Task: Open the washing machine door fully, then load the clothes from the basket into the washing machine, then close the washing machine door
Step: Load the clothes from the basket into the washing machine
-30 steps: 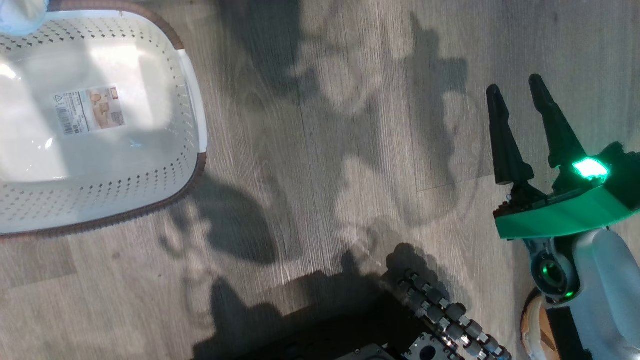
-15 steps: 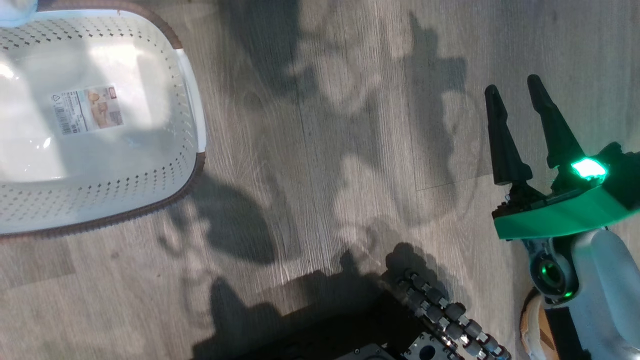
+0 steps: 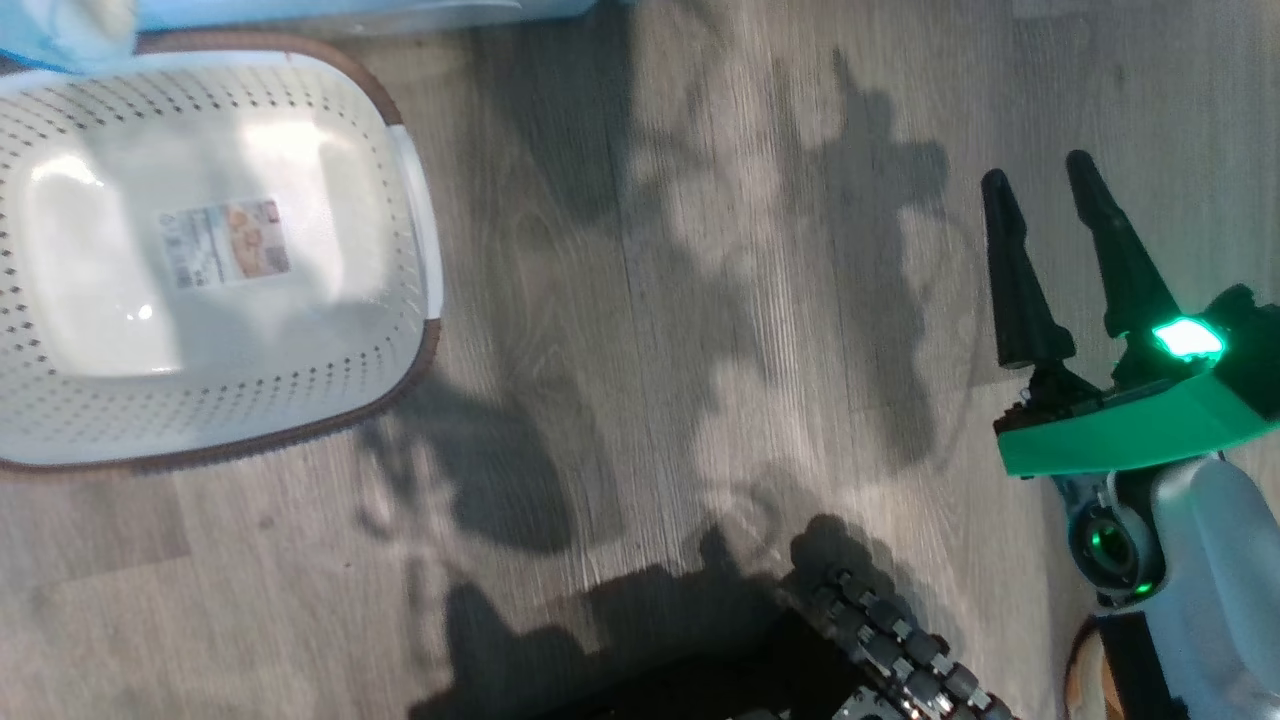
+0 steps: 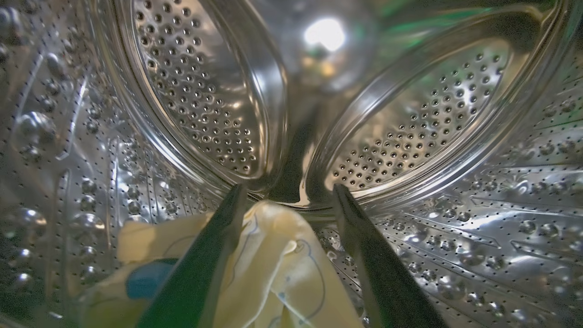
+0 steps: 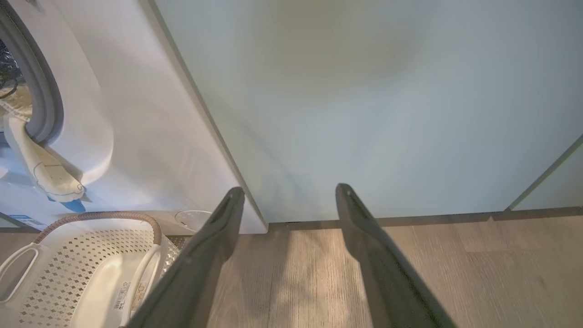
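Left gripper (image 4: 288,193): the unit is reaching inside the perforated steel drum (image 4: 196,91) of the washing machine (image 5: 150,136). Its two dark fingers are standing spread and pinching nothing. A pale yellow garment (image 4: 282,269) with blue trim is lying on the drum wall below the fingers. The left finger is crossing over the cloth, and the upper fold is rising into the gap between the two fingers, closer to the left one (whether that finger is touching the fabric cannot be told).

Right gripper (image 3: 1035,175): the unit is hovering over the wooden floor (image 3: 650,350), fingers spread apart and holding nothing, well apart from the basket (image 3: 395,330). In the right wrist view it is pointing at the pale green cabinet (image 5: 364,91) beside the machine.

The basket is sitting on the floor just in front of the machine, with a label (image 3: 225,243) showing on its bottom. A pale yellow piece of clothing (image 5: 43,168) is hanging out over the grey rubber ring (image 5: 48,95) and down the white front panel, above the basket rim
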